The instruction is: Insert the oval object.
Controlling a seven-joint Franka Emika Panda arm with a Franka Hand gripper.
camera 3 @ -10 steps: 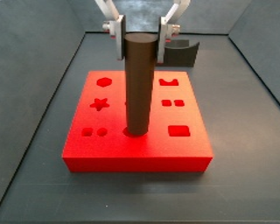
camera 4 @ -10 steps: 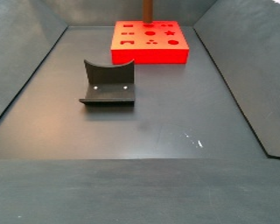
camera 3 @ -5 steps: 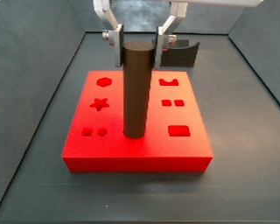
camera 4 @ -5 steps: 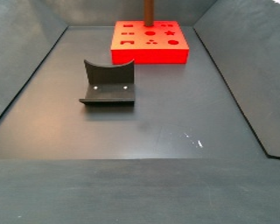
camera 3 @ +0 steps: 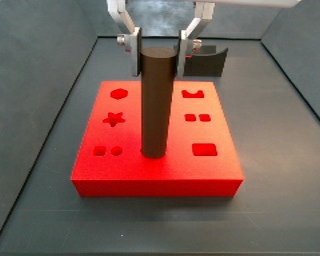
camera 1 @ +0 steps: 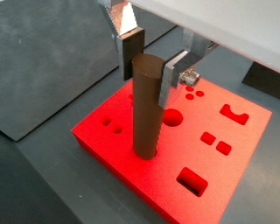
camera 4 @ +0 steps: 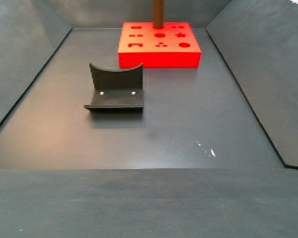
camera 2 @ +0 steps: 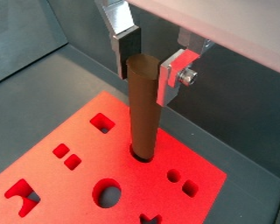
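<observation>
The oval object (camera 3: 156, 100) is a long dark brown peg standing upright with its lower end in a hole near the front edge of the red block (camera 3: 156, 180). It shows in both wrist views (camera 1: 146, 105) (camera 2: 143, 109). My gripper (camera 3: 157, 50) is directly above the block, shut on the peg's top end; the silver fingers with dark pads press both of its sides (camera 1: 152, 70) (camera 2: 150, 70). In a side view only the peg's lower part (camera 4: 158, 11) shows above the far red block (camera 4: 164, 58); the gripper is cut off there.
The block's top has several other shaped holes: a round one (camera 1: 171, 116), a square one (camera 3: 204, 150), a star (camera 3: 115, 119). The fixture (camera 4: 115, 88) stands on the dark floor away from the block, behind it in a side view (camera 3: 210, 60). Dark walls enclose the floor.
The gripper and the peg's top have shifted slightly. Over the last half second nothing has visibly moved.
</observation>
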